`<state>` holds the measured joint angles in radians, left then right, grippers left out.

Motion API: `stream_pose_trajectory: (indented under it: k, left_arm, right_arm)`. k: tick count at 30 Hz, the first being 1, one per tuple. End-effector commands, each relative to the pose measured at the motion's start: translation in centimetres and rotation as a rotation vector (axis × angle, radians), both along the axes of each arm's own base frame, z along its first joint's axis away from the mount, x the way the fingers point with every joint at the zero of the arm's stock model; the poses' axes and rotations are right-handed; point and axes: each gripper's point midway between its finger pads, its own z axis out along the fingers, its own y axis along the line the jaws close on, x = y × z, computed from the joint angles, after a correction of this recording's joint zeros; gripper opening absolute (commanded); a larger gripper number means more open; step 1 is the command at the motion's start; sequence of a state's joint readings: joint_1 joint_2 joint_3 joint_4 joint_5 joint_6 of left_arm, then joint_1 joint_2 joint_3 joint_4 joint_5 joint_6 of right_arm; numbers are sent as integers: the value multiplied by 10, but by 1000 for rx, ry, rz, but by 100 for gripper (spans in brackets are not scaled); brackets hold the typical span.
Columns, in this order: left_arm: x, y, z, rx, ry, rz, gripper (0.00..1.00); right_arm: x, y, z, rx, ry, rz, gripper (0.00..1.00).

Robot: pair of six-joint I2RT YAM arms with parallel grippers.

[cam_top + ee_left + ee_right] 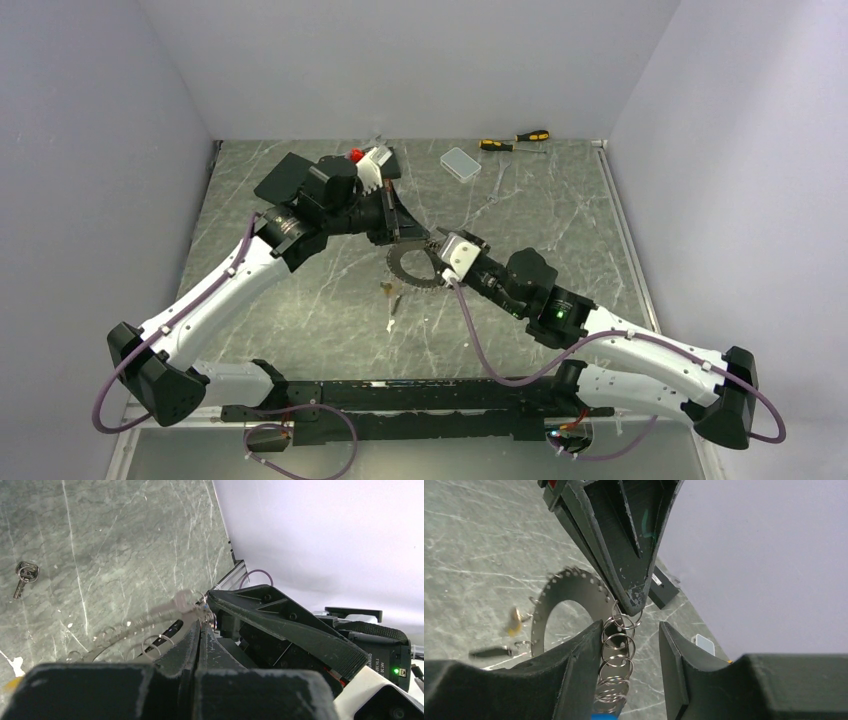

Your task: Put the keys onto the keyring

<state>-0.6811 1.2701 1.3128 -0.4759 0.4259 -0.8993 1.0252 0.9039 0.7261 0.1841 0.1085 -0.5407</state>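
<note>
The keyring point(408, 270), a dark toothed loop, hangs tilted above the table between both grippers; it also shows in the right wrist view point(569, 597). A row of small silvery split rings point(619, 647) runs along its edge. My left gripper point(428, 240) is shut, its tips point(634, 600) pinching the top small ring. My right gripper point(631, 627) is open around the row of rings, its left finger point(584, 650) touching them. A blue tag point(604, 715) shows at the bottom of the row. A yellow-tagged key point(390, 291) hangs from the keyring's edge, and another key point(390, 322) lies on the table.
A clear plastic box point(461, 163) and two yellow-handled screwdrivers point(515, 140) lie at the back. A black object point(285, 175) and a red-and-white item point(365, 158) sit at the back left. Walls close in three sides.
</note>
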Motion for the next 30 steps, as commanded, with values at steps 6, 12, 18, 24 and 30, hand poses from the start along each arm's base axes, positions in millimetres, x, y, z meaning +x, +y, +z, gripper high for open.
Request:
stream_pose_trajectory:
  k: [6,12,18,24,30]
  left_arm:
    - [-4,2,24,-65,-40,-14,0]
    - [-9,0,21,-53,-60,-68,0]
    - [-11,4,17,13,-106,-112,0]
    - [-14,7,19,31,-138,-151,0]
    - [-18,7,15,59,-166,-213,0]
  right_arm:
    - [7,-17,23,18,-62,-96,31]
    - [3,-15,23,13,-44,-69,1]
    - [0,-14,21,12,-29,-53,0]
    - [1,-26,23,62,17,-106,4]
    - [0,-36,30,156,88,-154,18]
